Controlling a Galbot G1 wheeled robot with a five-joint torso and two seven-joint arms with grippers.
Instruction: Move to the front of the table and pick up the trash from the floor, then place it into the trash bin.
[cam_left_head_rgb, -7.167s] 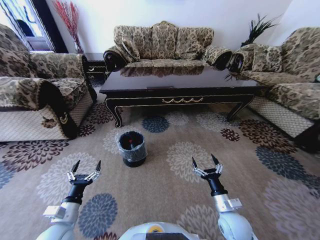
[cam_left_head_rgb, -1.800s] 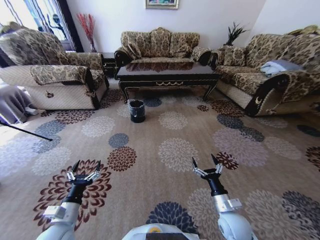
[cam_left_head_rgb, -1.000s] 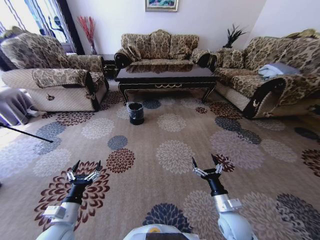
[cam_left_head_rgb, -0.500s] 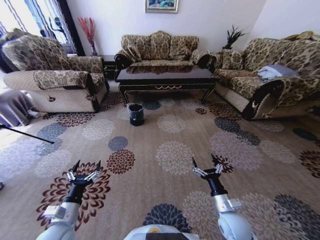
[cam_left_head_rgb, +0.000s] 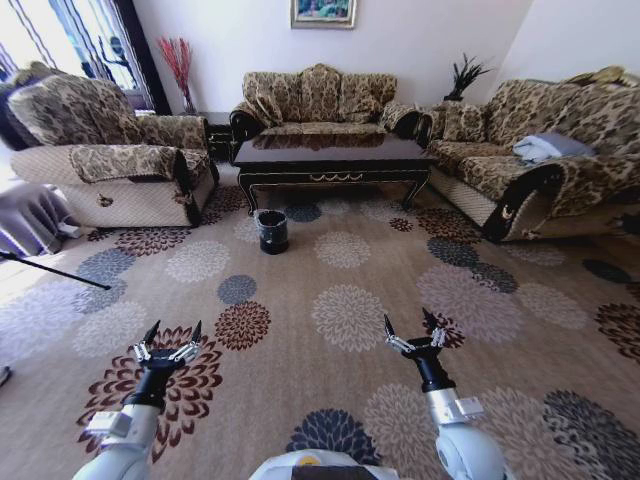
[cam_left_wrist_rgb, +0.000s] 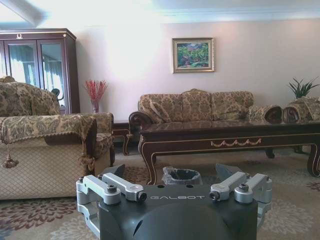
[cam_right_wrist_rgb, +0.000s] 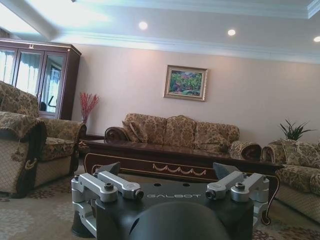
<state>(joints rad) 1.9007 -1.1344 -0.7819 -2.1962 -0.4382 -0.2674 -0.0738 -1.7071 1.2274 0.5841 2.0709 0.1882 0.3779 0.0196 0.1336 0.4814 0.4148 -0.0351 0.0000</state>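
trash bin (cam_left_head_rgb: 272, 231) before table (cam_left_head_rgb: 330, 155)

The head camera looked forward and down from well back on the carpet, taking in the whole seating area, with the table (cam_left_head_rgb: 332, 157) far ahead. Each wrist camera sat low, just behind its own gripper, and faced level toward the far wall. All three views shared the table (cam_left_wrist_rgb: 235, 141) (cam_right_wrist_rgb: 170, 160) and the sofa (cam_left_head_rgb: 313, 97) behind it; the head and left wrist views also shared the trash bin (cam_left_head_rgb: 272, 230) (cam_left_wrist_rgb: 182, 176).

Floral carpet (cam_left_head_rgb: 340, 300), patterned sofas (cam_left_head_rgb: 315, 95)
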